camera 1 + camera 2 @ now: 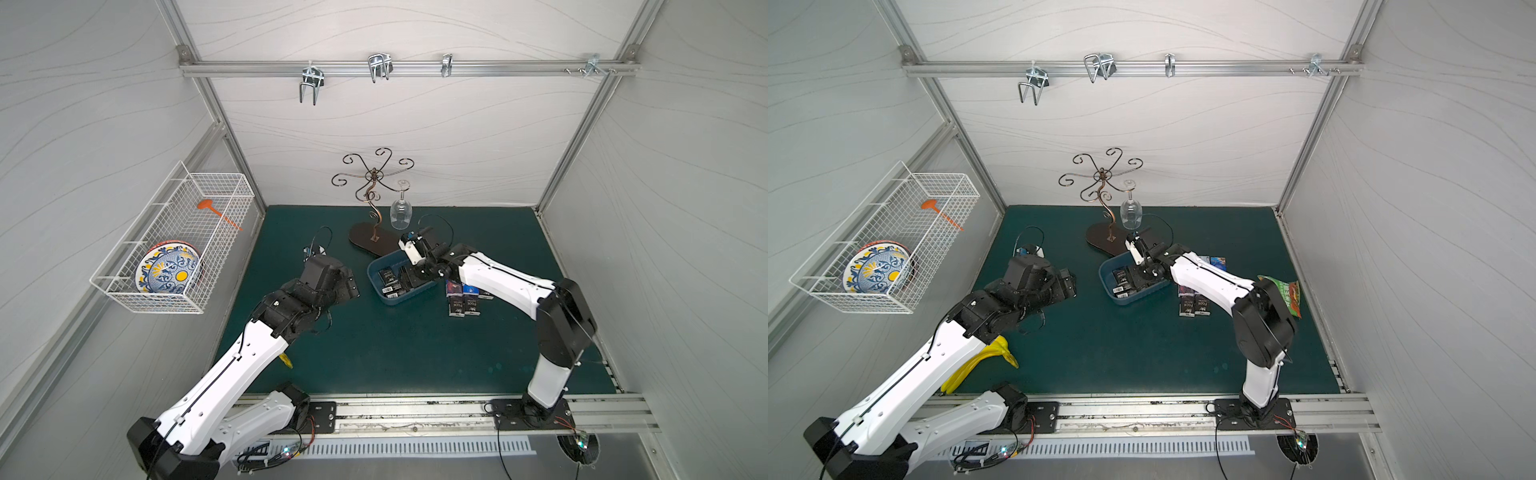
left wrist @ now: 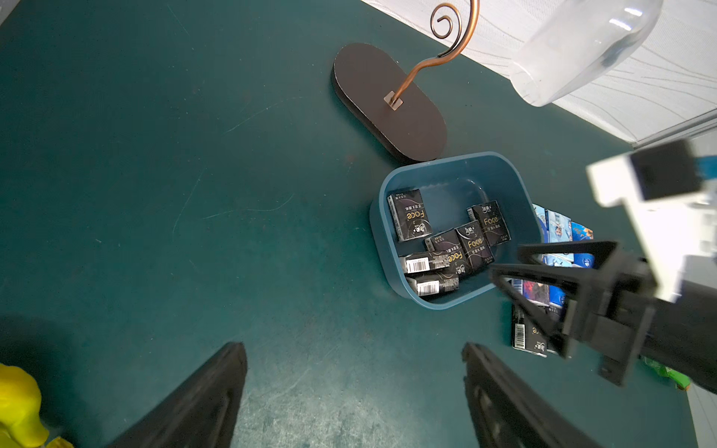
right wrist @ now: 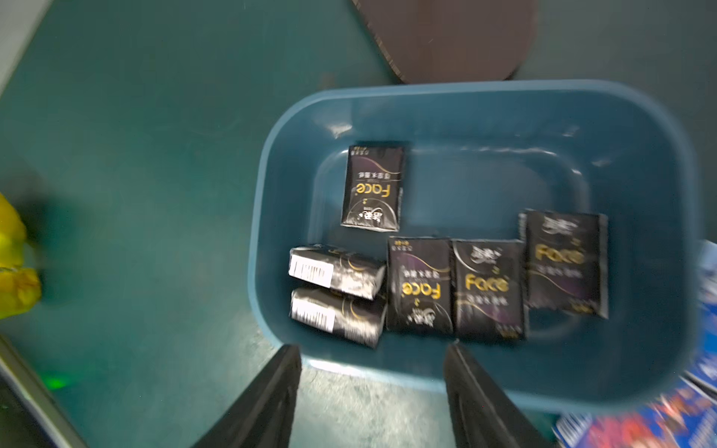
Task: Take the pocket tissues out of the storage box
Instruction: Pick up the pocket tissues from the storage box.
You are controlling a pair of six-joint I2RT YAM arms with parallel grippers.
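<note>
Scuffed teal mat [image 1: 374, 353], grey panelled walls [image 1: 374, 124], left hand [image 2: 353, 349] gaping, empty, right hand [image 3: 374, 349] parted, empty, over storage box [image 3: 485, 90] edge

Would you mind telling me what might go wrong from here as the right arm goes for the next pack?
1. The open right tool hovers at the storage box rim; descending there, it may strike the rim and shove the box.
2. Two pocket tissues lie on edge, pressed together by the wall; a grasp may take both or slip.
3. The wine glass hangs just behind the box; a careless lift could bump it.
</note>
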